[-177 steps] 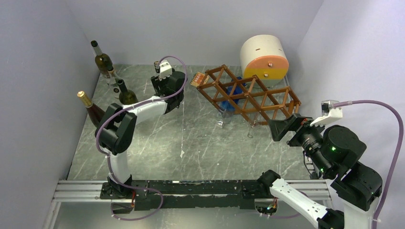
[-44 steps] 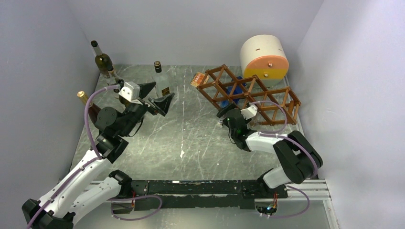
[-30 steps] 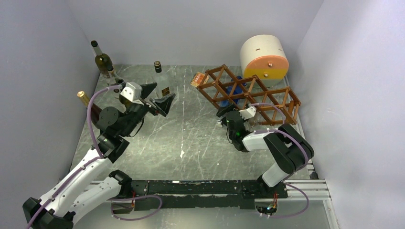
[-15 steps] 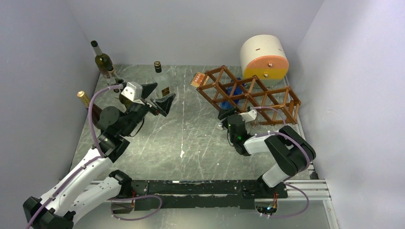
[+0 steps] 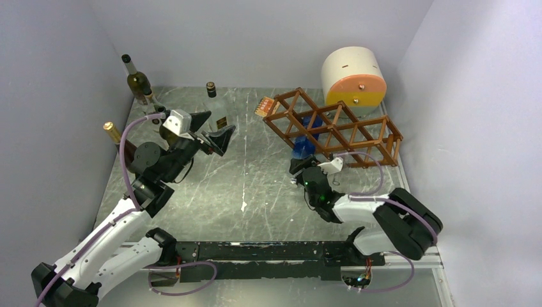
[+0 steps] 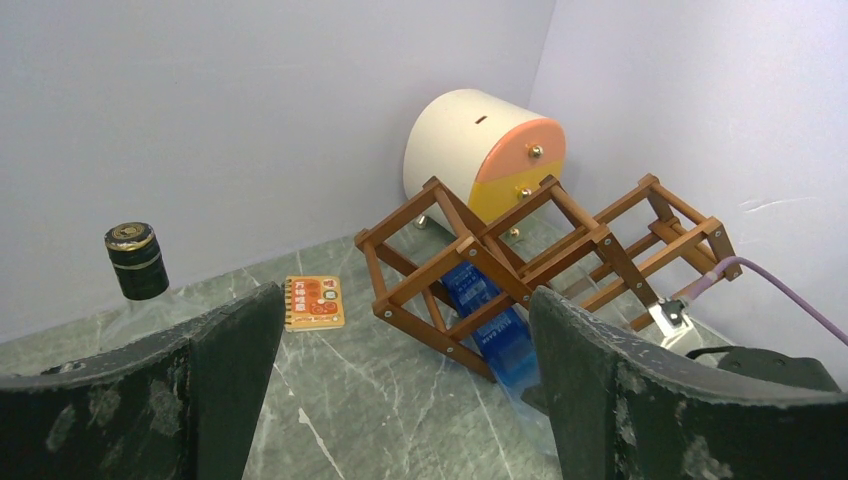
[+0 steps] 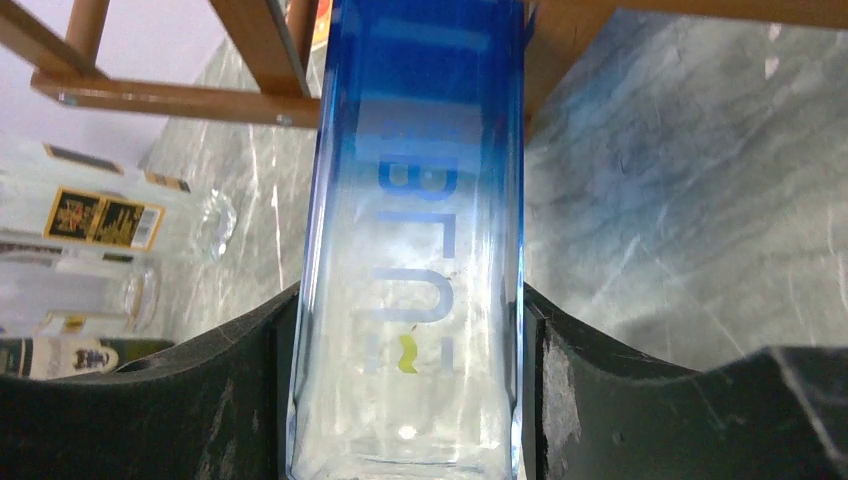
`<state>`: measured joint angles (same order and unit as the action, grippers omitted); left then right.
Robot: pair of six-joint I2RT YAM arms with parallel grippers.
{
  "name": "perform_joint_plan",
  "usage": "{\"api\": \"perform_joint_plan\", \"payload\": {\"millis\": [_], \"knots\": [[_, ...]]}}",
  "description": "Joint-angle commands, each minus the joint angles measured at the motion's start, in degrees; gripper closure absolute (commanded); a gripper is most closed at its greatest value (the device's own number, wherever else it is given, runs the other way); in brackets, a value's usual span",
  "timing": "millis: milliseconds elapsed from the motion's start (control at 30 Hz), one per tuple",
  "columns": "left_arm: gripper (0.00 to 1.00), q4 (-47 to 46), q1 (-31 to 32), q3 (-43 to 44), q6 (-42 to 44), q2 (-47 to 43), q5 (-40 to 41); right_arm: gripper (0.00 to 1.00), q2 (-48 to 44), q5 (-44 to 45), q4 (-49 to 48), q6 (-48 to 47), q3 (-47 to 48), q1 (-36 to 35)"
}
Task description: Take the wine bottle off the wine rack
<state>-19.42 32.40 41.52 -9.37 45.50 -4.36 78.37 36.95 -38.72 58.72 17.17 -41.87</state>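
Observation:
The wine rack (image 5: 337, 128), a reddish-brown lattice, stands tilted at the back right and also shows in the left wrist view (image 6: 470, 245). A blue and clear wine bottle (image 5: 300, 149) pokes out of one of its lower cells toward the near side. My right gripper (image 5: 300, 167) is shut on the bottle's clear end. In the right wrist view both fingers press the sides of the bottle (image 7: 420, 200), and the rack's bars (image 7: 180, 100) lie just beyond it. My left gripper (image 5: 214, 128) hangs open and empty over the left side of the table, its fingers wide apart (image 6: 400, 310).
A cream-and-orange cylinder (image 5: 353, 75) lies behind the rack. A small orange notebook (image 5: 262, 105) lies left of the rack. Several bottles stand along the left wall (image 5: 137, 80), with a clear one with a dark cap (image 5: 211, 89) further in. Walls close in on both sides.
My right gripper's jaws closed on the blue bottle and the arm drew back toward the near edge, sliding the bottle partly out of the rack. The left arm rose and moved back, and its gripper opened wider.

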Motion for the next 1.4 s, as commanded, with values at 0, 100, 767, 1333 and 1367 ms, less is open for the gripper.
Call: {"api": "perform_joint_plan", "payload": {"millis": [0, 100, 767, 1333, 1367], "knots": [[0.05, -1.7, 0.2, -0.2, 0.7, -0.2, -0.6, 0.76, -6.3, 2.2, 3.2, 2.2, -1.6, -3.8], [0.05, -1.7, 0.3, -0.2, 0.9, -0.1, -0.8, 0.80, -12.1, 0.5, 7.7, 2.7, -3.0, -4.6], [0.05, -1.5, 0.3, 0.0, 1.7, 2.1, -1.1, 1.00, -45.3, -10.7, 47.7, 10.5, 0.6, -5.3], [0.06, -4.9, 0.3, -1.0, 2.9, 6.5, -10.8, 1.00, -60.8, -15.4, 74.5, 8.9, 13.7, -5.2], [0.06, -5.3, 0.3, -1.1, 2.9, 6.9, -11.6, 1.00, -61.2, -15.5, 75.7, 8.6, 14.5, -5.2]]}}
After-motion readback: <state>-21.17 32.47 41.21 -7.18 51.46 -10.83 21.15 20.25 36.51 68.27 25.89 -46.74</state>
